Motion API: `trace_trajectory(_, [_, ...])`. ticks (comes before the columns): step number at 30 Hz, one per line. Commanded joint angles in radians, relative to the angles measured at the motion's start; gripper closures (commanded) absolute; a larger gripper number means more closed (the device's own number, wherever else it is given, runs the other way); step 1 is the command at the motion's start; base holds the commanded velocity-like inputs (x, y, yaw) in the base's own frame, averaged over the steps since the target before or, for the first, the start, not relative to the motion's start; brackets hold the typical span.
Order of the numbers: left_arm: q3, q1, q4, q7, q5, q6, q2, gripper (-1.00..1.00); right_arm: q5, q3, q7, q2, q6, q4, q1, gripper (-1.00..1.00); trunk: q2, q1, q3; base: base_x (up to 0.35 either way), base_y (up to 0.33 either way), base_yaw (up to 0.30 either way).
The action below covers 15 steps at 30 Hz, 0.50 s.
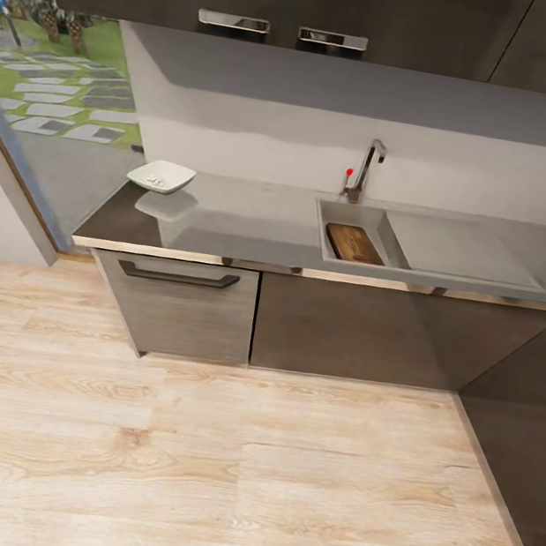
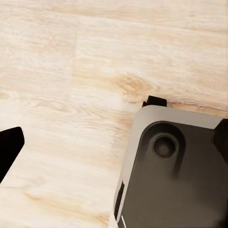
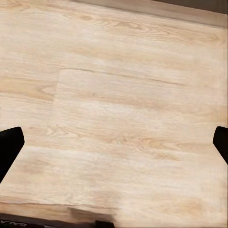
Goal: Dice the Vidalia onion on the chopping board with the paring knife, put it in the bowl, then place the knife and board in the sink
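The chopping board (image 1: 355,244) lies inside the basin of the sink (image 1: 467,252), set into the countertop (image 1: 247,219) across the room. The white bowl (image 1: 161,175) stands at the countertop's left end, with tiny pale bits that may be the diced onion inside it. The whole Vidalia onion and the paring knife are out of view. My left gripper (image 2: 114,142) is open, its dark fingertips (image 2: 9,147) spread wide over the wooden floor and my own grey base. My right gripper (image 3: 114,145) is open too, its fingertips (image 3: 10,145) far apart above bare floorboards.
A chrome tap (image 1: 366,168) with a red knob rises behind the sink. Dark cabinet fronts (image 1: 183,302) run under the counter and turn along the right wall. A glass door (image 1: 45,90) to a garden is at the left. A wide stretch of wooden floor (image 1: 213,460) separates me from the counter.
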Motion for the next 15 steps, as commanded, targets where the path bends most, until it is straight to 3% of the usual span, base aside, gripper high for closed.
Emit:
trace_trajectory(1, [-0.009, 0.0, 0.003, 0.004, 0.005, -0.007, 0.004, -1.0, 0.004, 0.008, -0.011, 0.001, -0.002, 0.001, 0.001, -1.0, -0.002, 0.0, -0.001, 0.0, 0.0, 0.0])
trace_trajectory(7, [-0.01, 0.0, 0.024, 0.004, 0.005, -0.031, 0.015, -1.0, 0.002, 0.006, -0.013, 0.001, -0.005, 0.001, 0.004, -1.0, -0.002, 0.0, -0.001, 0.0, 0.0, 0.0])
trace_trajectory(9, [-0.011, 0.0, 0.026, 0.004, 0.005, -0.032, 0.013, -1.0, -0.038, 0.006, -0.013, -0.001, -0.006, 0.001, 0.004, -1.0, -0.002, 0.0, 0.002, 0.0, 0.0, 0.0])
trace_trajectory(15, [-0.011, 0.0, 0.026, 0.004, 0.005, -0.032, 0.012, -1.0, -0.053, 0.005, -0.012, -0.004, -0.008, 0.0, 0.004, -1.0, -0.002, 0.0, 0.011, 0.0, 0.0, 0.0])
